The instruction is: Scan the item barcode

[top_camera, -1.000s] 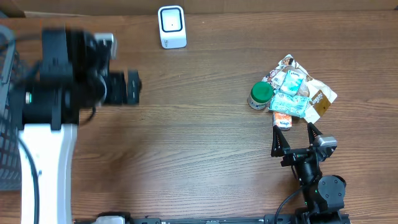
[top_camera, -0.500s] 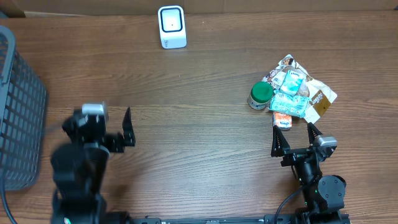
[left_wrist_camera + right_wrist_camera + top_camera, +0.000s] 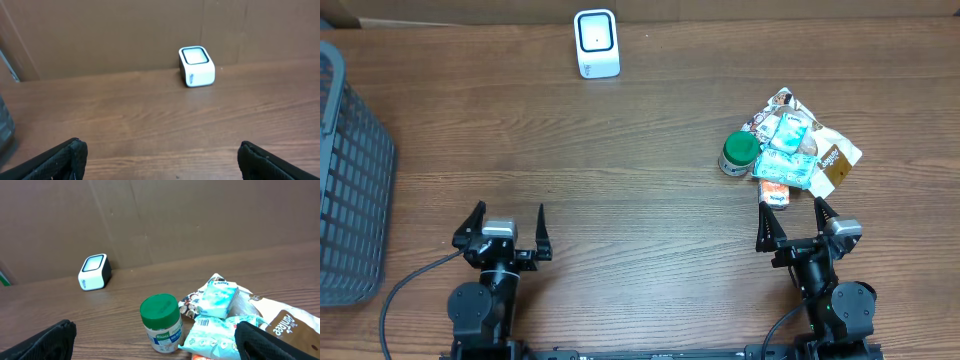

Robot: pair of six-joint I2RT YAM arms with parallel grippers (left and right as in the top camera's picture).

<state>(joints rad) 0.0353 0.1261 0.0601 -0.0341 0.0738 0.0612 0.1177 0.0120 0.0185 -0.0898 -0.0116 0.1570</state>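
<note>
1. Lower left of the overhead frame: left gripper (image 3: 509, 220), jaws spread fully wide, nothing in them, over the bare table (image 3: 640, 230).
2. Lower right: right gripper (image 3: 790, 218), jaws just as wide and empty. Its fingertips sit just below the item pile (image 3: 798, 168), not touching it.
3. The pile lies right of centre, with everything overlapping:
   - jar (image 3: 739, 152) with a green lid and white label, upright at the pile's left edge
   - teal packets (image 3: 788, 140) in the middle
   - brown pouch (image 3: 836, 160) with white lettering on the right edge
   - orange-red packet (image 3: 775, 193) at the bottom, nearest the right gripper
4. Top centre: scanner (image 3: 596, 42), a white box with a pale, dark-rimmed face, well apart from the pile.
5. Left edge: dark mesh basket (image 3: 350, 190), partly cut off by the frame.
</note>
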